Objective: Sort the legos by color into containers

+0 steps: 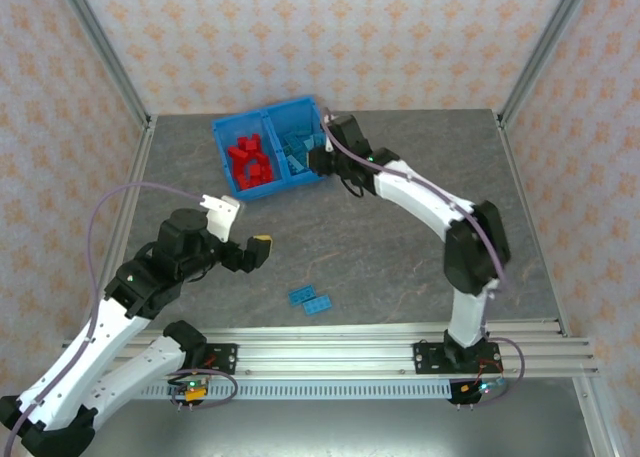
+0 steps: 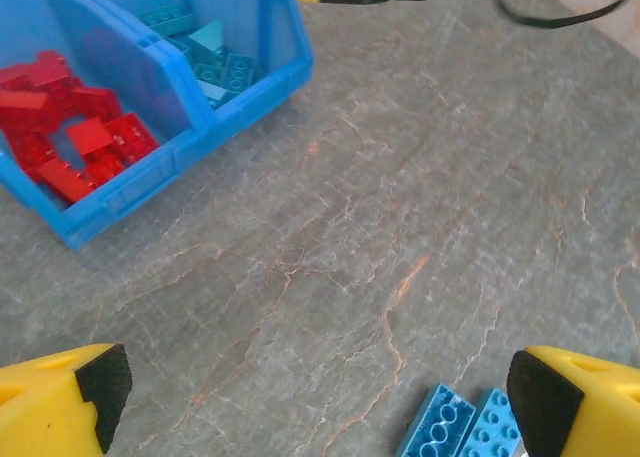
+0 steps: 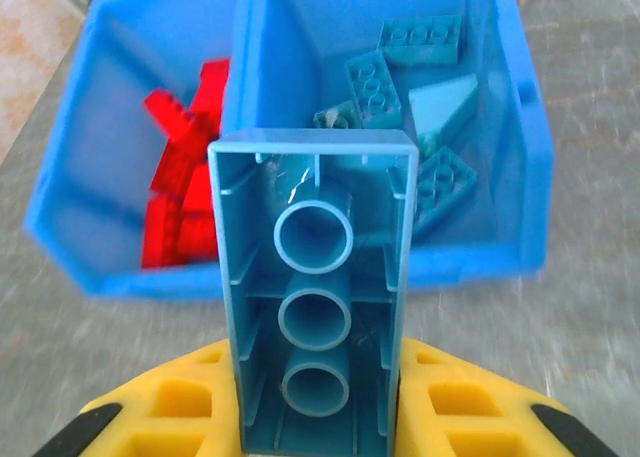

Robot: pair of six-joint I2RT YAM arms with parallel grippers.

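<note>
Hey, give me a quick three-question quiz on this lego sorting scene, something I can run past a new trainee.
1. True or false: the right arm's jaws are holding a red brick.
2. In the top view, which compartment of the bin holds the red bricks? A: left. B: right. C: both.
3. Fill in: ___ loose blue bricks lie on the table outside the bin.

Key
1. False: they are shut on a light blue brick.
2. A.
3. Two.
</note>
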